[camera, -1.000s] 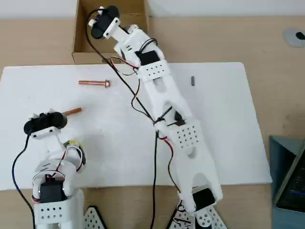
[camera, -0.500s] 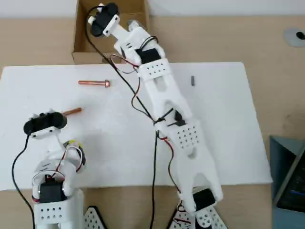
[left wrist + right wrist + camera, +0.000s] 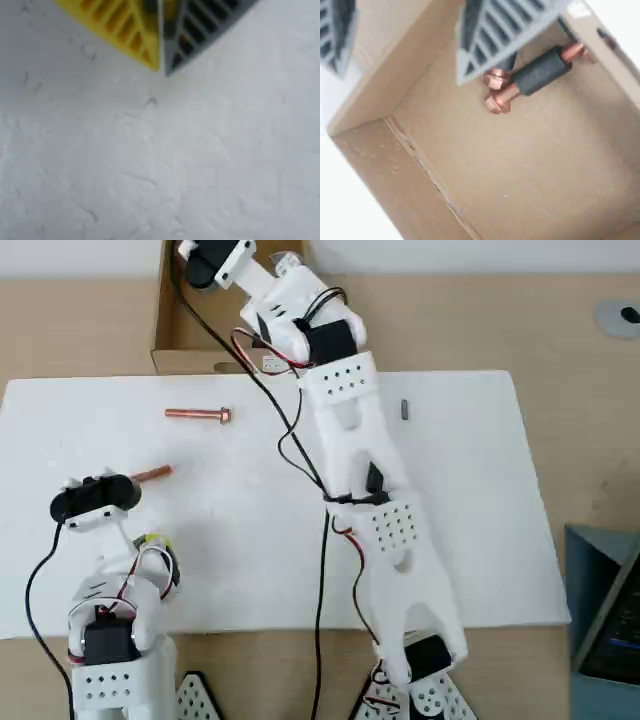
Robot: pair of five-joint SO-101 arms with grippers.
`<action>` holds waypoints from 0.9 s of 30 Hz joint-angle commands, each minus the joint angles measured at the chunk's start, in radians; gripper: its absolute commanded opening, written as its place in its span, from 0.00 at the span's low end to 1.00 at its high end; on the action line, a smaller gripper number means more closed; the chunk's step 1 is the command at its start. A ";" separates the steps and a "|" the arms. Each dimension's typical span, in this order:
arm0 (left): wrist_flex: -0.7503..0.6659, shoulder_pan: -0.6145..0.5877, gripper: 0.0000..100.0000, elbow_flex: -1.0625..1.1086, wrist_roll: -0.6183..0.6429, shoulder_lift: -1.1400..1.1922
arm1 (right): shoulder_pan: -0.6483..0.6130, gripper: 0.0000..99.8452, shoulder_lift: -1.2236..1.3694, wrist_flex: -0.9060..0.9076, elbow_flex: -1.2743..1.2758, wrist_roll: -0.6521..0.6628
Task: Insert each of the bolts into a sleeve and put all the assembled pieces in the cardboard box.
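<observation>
High view: two bolts (image 3: 197, 415) and a sleeve (image 3: 405, 409) were seen on the bench (image 3: 460, 540). Left wrist view: left jaws were held together, empty. Right wrist view: right jaws were spread above assembled pieces (image 3: 540, 67) in the cardboard box (image 3: 395, 70); delivery was judged done, a bolt to be fetched next.

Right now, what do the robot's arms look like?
Both arms, the left arm and the right arm, are white plastic with panels of small round holes, black motor blocks, and black and red cables. The left gripper has one yellow and one grey ribbed finger; the right gripper has grey ribbed fingers.
</observation>
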 commanded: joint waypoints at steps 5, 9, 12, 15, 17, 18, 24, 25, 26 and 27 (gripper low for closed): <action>-0.011 -0.008 0.00 -0.008 0.002 -0.008 | 0.013 0.16 -0.030 0.229 -0.203 0.002; -0.011 -0.008 0.00 -0.008 0.002 -0.008 | 0.024 0.16 -0.073 0.330 -0.200 0.002; -0.011 -0.008 0.00 -0.008 0.002 -0.008 | 0.028 0.16 -0.117 0.422 -0.200 0.002; -0.011 -0.008 0.00 -0.008 0.002 -0.008 | 0.028 0.16 -0.170 0.539 -0.200 0.002; -0.011 -0.008 0.00 -0.008 0.002 -0.008 | 0.028 0.16 -0.209 0.624 -0.200 0.002; -0.011 -0.008 0.00 -0.008 0.002 -0.008 | 0.028 0.16 -0.228 0.663 -0.200 0.002; -0.011 -0.008 0.00 -0.008 0.002 -0.008 | 0.039 0.16 -0.318 0.675 -0.183 0.000; -0.011 -0.008 0.00 -0.008 0.002 -0.008 | 0.041 0.16 -0.332 0.675 -0.157 0.000; -0.011 -0.008 0.00 -0.008 0.002 -0.008 | 0.042 0.16 -0.352 0.677 -0.122 0.000; -0.011 -0.009 0.00 -0.008 0.002 -0.008 | 0.044 0.16 -0.378 0.677 -0.077 0.000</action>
